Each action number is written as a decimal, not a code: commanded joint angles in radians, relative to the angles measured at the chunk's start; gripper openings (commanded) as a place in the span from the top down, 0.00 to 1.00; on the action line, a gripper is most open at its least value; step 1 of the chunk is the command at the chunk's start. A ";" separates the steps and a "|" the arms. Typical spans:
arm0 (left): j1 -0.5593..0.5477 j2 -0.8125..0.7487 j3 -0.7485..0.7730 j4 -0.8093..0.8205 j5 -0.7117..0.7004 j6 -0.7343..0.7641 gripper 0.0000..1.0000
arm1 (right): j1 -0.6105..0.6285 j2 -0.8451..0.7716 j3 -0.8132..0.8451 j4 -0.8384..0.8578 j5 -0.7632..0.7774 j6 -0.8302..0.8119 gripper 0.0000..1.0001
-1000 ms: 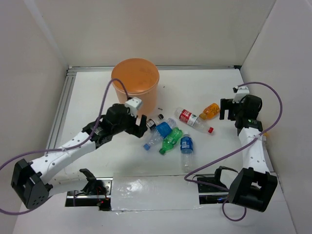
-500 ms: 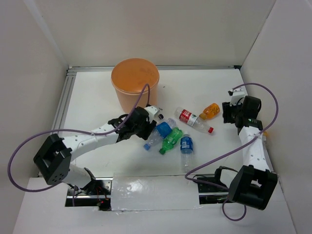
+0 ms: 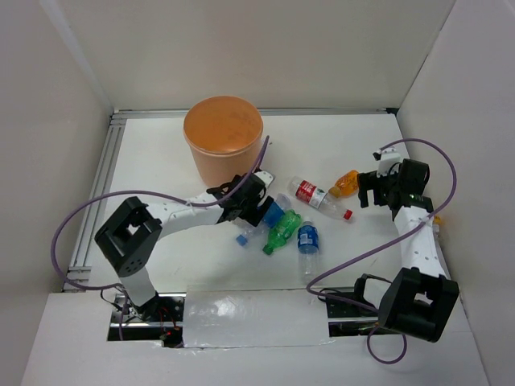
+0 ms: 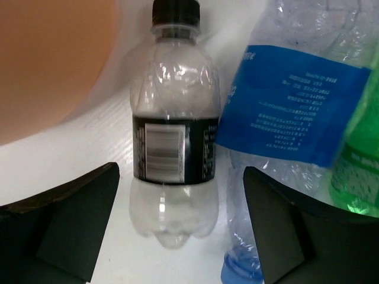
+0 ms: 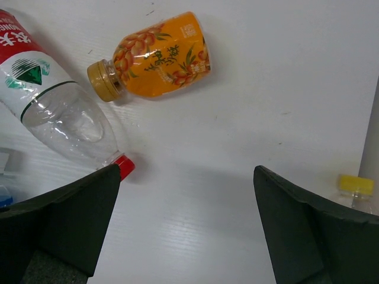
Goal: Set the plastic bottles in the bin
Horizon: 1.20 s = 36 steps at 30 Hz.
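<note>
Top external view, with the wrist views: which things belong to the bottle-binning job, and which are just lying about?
Job:
orange bin
black-label bottle
blue-label bottle beside it
second blue-label bottle
green bottle
red-label bottle
orange bottle

Lying about:
metal rail along the table's left edge
yellow cap, owner unclear

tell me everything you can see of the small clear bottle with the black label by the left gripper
The bottle is small, clear plastic and looks empty, with a black screw cap and a black wrap label showing a barcode. It lies on its side on the white table, cap pointing away from the wrist camera, close to the orange bin. The blue-labelled bottle seems to rest against it. The left gripper is open, a finger on each side, neither touching.
</note>
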 commanded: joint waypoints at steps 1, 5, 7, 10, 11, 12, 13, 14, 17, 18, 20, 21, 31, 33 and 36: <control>0.022 0.071 0.057 0.041 -0.047 0.014 0.02 | -0.005 0.011 0.028 -0.014 -0.034 -0.014 0.00; 0.045 0.108 0.068 0.041 0.010 0.023 0.15 | -0.005 0.011 0.019 -0.014 -0.043 -0.014 0.00; 0.045 0.129 0.068 0.041 0.022 0.032 0.25 | -0.005 0.020 0.019 -0.014 -0.043 -0.024 0.00; 0.056 0.154 0.057 0.041 0.041 0.023 0.39 | -0.005 0.020 0.019 -0.014 -0.043 -0.024 0.00; 0.056 0.154 0.046 0.041 0.050 0.023 0.43 | -0.005 0.020 0.019 -0.014 -0.043 -0.024 0.00; 0.056 0.154 0.046 0.041 0.059 0.023 0.49 | -0.005 0.020 0.019 -0.014 -0.034 -0.024 0.00; 0.056 0.154 0.046 0.041 0.059 0.012 0.54 | -0.005 0.020 0.019 -0.014 -0.034 -0.024 0.00; 0.056 0.142 0.046 0.041 0.070 0.012 0.60 | -0.005 0.020 0.019 -0.014 -0.011 -0.024 0.00; 0.015 0.052 0.061 0.005 0.070 0.012 0.81 | -0.005 -0.015 0.030 0.015 0.063 -0.013 0.00; 0.001 0.016 0.083 -0.021 0.079 0.012 0.88 | -0.005 -0.030 0.030 0.026 0.090 -0.013 0.00; -0.022 -0.057 0.120 -0.048 0.079 0.021 0.95 | -0.005 -0.041 0.030 0.040 0.165 -0.013 0.00; -0.034 -0.124 0.170 -0.058 0.079 0.021 0.99 | -0.005 -0.050 0.030 0.055 0.192 -0.013 0.00; 0.154 -0.194 0.520 -0.012 0.061 -0.034 1.00 | -0.032 -0.018 0.019 0.113 0.399 0.045 0.05; 0.197 -0.150 0.548 0.000 0.023 -0.063 1.00 | -0.033 -0.007 0.028 0.113 0.410 0.056 0.10; 0.274 -0.088 0.582 0.012 0.002 -0.086 0.98 | -0.042 0.017 0.040 0.113 0.431 0.065 0.34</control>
